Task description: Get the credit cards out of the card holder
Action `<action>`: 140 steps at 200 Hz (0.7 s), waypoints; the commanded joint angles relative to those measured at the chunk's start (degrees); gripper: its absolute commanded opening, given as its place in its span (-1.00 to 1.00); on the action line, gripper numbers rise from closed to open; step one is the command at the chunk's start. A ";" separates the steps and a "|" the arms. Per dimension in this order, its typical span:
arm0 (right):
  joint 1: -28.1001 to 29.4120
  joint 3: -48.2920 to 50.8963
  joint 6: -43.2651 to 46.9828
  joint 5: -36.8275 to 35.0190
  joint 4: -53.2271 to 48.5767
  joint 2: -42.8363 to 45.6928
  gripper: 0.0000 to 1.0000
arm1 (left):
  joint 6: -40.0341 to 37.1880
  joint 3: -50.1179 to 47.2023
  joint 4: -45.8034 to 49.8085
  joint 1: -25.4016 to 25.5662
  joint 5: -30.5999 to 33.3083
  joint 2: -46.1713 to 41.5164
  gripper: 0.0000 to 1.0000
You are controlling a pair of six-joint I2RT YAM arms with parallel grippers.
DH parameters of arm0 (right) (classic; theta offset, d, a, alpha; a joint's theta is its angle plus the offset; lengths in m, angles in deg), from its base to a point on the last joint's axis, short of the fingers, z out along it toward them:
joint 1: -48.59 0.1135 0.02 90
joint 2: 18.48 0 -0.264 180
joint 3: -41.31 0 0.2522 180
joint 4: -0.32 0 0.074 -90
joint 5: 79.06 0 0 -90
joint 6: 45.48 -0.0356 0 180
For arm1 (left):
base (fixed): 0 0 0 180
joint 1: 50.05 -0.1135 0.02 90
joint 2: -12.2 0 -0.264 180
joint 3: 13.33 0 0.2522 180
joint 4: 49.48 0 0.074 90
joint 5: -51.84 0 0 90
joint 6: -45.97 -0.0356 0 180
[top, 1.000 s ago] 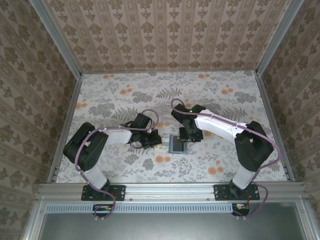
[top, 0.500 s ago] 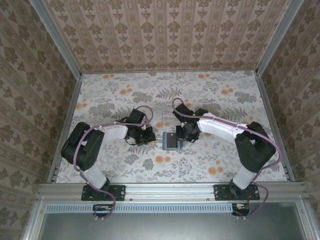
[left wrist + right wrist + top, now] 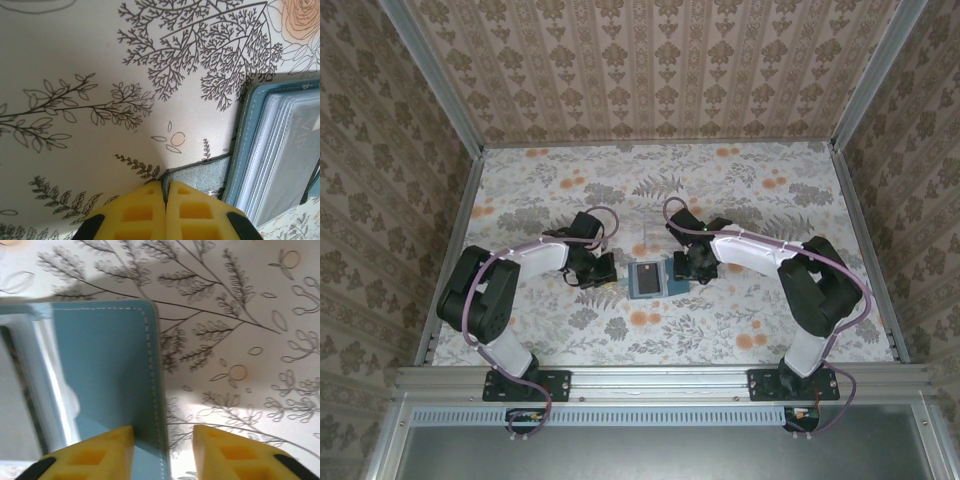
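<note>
The teal card holder (image 3: 647,281) lies open on the flowered table between my two grippers. A dark credit card (image 3: 645,282) shows in its middle. In the left wrist view the dark card (image 3: 302,132) sits behind clear sleeves. My left gripper (image 3: 166,184) is shut, pinching the corner of the holder's thin teal flap (image 3: 202,176). My right gripper (image 3: 162,432) is open and straddles the holder's stitched right edge (image 3: 150,365). Its left finger (image 3: 107,447) is over the teal face and its right finger is over bare table.
The flowered tablecloth (image 3: 740,200) stretches out on all sides of the holder. Patterned walls with metal corner posts (image 3: 440,80) close the table in at the back and sides. The arm bases stand on the rail (image 3: 660,378) at the near edge.
The card holder has slid left across the table with my left gripper, which drew back leftward. The right gripper followed it left.
</note>
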 commanded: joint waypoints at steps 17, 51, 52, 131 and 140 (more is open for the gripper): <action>-0.24 1.80 1.14 -5.61 -4.21 -2.24 -0.03 | -2.99 2.62 3.34 -0.24 0.03 2.89 -0.85; 0.16 2.35 1.27 -5.63 -4.21 -2.72 -0.04 | -3.85 4.53 3.30 1.14 -0.33 3.93 -0.80; 0.14 2.35 1.30 -5.66 -4.21 -2.72 -0.05 | -3.89 4.68 3.33 1.18 -0.33 3.99 -0.80; 0.81 0.01 1.76 -8.15 -6.52 1.72 -0.25 | -2.27 7.00 1.80 4.46 -2.15 6.27 -0.80; 0.95 -0.53 1.85 -7.65 -6.20 2.03 -0.29 | -2.17 6.85 1.52 4.55 -2.06 6.25 -0.80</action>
